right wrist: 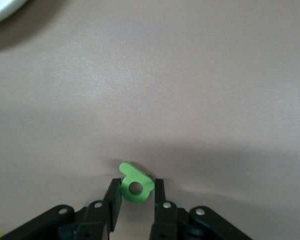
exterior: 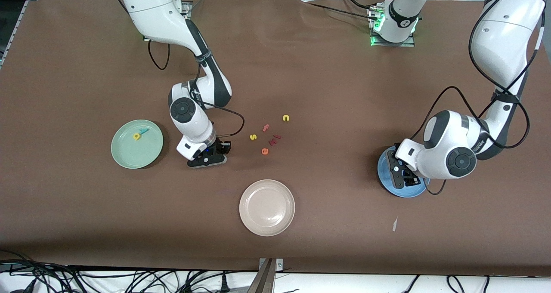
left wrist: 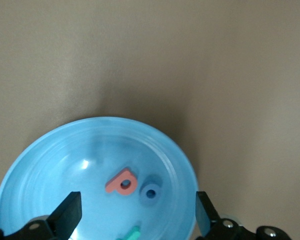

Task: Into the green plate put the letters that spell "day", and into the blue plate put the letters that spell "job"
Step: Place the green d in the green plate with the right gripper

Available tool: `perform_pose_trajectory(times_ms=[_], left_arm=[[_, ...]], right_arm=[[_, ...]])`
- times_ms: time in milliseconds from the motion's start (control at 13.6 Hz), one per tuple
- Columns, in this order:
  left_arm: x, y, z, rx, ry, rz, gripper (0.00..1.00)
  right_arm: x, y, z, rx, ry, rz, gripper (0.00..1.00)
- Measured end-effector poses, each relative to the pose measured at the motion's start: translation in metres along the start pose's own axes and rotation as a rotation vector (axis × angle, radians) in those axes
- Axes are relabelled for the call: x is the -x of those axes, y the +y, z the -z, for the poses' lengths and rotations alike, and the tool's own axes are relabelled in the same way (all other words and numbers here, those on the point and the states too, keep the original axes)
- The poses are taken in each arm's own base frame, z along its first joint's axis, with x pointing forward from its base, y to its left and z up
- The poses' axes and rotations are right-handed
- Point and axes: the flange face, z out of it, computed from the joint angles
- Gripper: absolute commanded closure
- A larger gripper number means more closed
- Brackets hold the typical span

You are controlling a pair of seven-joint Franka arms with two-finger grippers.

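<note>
- The beige plate, low in the frame's centre, holds nothing and belongs to neither word.
- At lower right the left gripper hangs over the blue plate, fingers spread wide; its wrist view shows the red "b", blue "o" and a teal sliver, probably the "j", so "job" looks finished.
- Left of centre the right gripper moves just above the table, fingers pinching the green "a", already carrying it.
- The green plate, at left, holds the yellow "d" and teal "y".
- Leftover letters lie mid-frame on the brown table cover.
</note>
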Motion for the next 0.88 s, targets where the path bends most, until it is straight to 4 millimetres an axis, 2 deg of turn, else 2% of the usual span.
perform_pose_trajectory(times_ms=[221, 368, 442, 663, 884], left_arm=[[-0.007, 0.013, 0.029, 0.04, -0.014, 0.107, 0.0], [-0.017, 0.023, 0.052, 0.061, -0.031, 0.197, 0.0], [-0.023, 0.028, 0.064, 0.071, -0.038, 0.253, 0.0], [-0.035, 0.045, 0.104, 0.072, -0.055, 0.439, 0.0], [-0.037, 0.062, 0.143, 0.06, -0.034, 0.653, 0.0]], right_arm=[[-0.009, 0.025, 0.048, 0.027, -0.043, 0.034, 0.95], [-0.013, 0.06, 0.075, 0.052, -0.061, 0.059, 0.95], [-0.01, 0.083, 0.082, 0.063, -0.068, 0.074, 0.95], [0.013, 0.167, 0.1, 0.079, -0.1, 0.132, 0.95], [0.06, 0.236, 0.119, 0.052, -0.134, 0.161, 0.93]])
